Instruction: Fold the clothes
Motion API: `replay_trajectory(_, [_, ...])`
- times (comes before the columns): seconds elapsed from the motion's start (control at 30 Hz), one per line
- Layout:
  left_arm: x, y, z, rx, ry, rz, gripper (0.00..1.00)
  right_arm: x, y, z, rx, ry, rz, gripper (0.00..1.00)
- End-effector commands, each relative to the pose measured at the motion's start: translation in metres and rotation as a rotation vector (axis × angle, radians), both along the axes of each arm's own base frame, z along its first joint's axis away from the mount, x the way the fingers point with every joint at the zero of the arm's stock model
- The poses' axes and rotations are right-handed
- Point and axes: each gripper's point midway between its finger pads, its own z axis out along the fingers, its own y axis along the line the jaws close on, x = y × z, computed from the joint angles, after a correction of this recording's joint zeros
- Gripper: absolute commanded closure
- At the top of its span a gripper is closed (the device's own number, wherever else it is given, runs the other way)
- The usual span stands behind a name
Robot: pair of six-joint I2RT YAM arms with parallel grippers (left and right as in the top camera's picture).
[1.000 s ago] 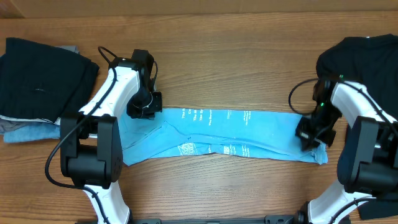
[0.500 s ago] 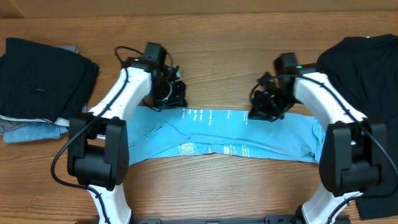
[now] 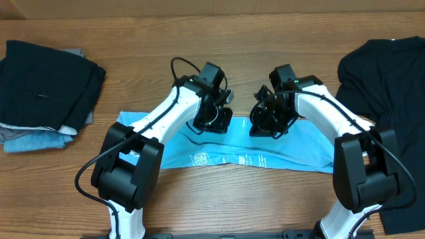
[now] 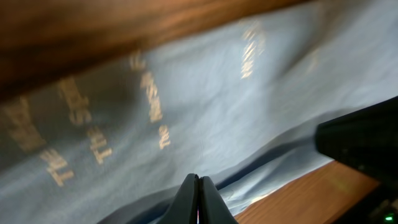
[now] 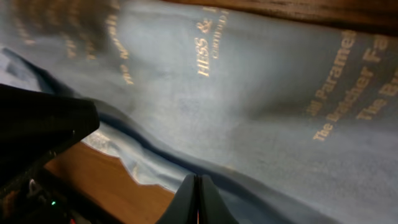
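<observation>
T-shirt on the desk.
Overhead shows left arm and right arm meeting above it; only wrist views show both jaws shut and empty above its lettered fabric.

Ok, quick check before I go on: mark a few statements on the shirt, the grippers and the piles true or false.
1. The left gripper and right gripper are both over the blue T-shirt. True.
2. The left gripper's jaws stand wide open. False: they are shut.
3. The black shirt lies at the right of the overhead view. True.
4. The folded stack sits on the blue T-shirt. False: it lies apart from it, at the left.
</observation>
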Motion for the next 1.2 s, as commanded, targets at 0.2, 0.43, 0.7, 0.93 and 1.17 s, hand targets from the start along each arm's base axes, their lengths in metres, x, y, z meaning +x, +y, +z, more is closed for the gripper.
replay_trajectory(0.2, [-0.022,0.021,-0.027,0.093,0.046,0.019,0.96,-0.030,-0.009,-0.028,-0.018,0.039,0.008,0.96])
replay_trajectory(0.43, [-0.039,0.030,-0.029,0.130,0.112,0.016,0.96,-0.049,-0.014,-0.035,-0.036,0.103,0.008,0.96])
replay_trajectory(0.7, [-0.066,0.050,-0.028,0.220,0.218,0.000,0.96,-0.060,-0.017,-0.033,-0.050,0.154,0.009,0.96])
replay_trajectory(0.93, [-0.065,0.065,-0.032,0.297,0.196,-0.016,0.96,-0.059,-0.019,-0.034,-0.060,0.150,0.007,0.96])
replay_trajectory(1.17, [-0.047,0.084,-0.036,0.374,0.125,0.009,0.96,-0.068,-0.042,-0.037,-0.159,0.196,-0.004,0.96])
